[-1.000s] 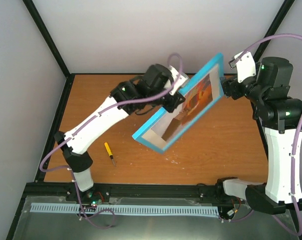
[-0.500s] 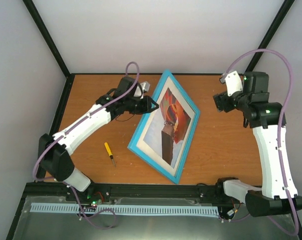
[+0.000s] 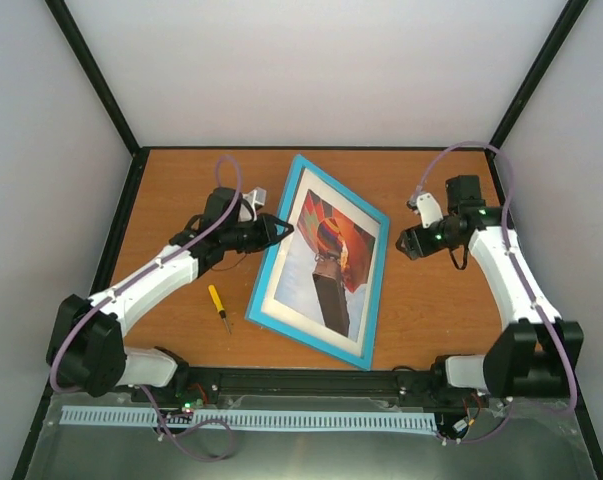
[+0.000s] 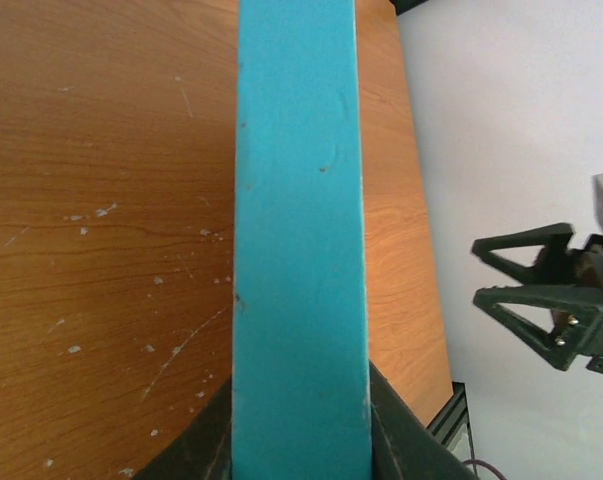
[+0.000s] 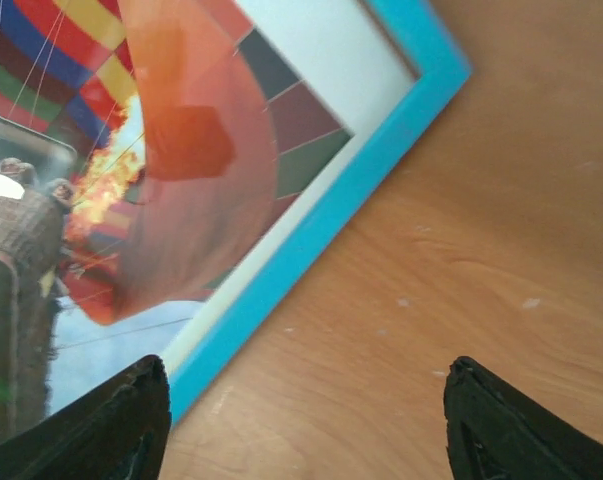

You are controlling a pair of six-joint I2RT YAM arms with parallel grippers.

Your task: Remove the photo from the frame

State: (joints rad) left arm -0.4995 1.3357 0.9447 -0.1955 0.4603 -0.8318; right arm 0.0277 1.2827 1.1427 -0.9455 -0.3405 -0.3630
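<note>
Obs.: the photo [image 3: 326, 262], a balloon print, sits face up inside the frame [image 3: 307, 341], bordered by a white mat [image 5: 321, 60]. The frame is askew and tilted, its left side held up off the table [image 3: 441, 310], roughly mid-table, its long side running from back to front.

Edges: the far corner comes close to the table's back edge. The near corner reaches almost to the front edge. In the right wrist view, the right rail looks flat on the wood.

Left gripper [image 3: 281, 228]: near the middle of the left rail. In its wrist view the turquoise rail fills the gap between the fingers [image 4: 213, 452], which sit against it on both sides. I read that as a narrow clamp on the frame.

Right gripper [image 3: 399, 243]: just beside the right rail and clear of it. Its jaws stand wide, with only bare wood and the rail's edge between them.

Room: open tabletop lies right of the frame, out to the table's edge. On the left, a yellow-handled screwdriver [image 3: 218, 305] lies near the near-left corner and apart from it.
</note>
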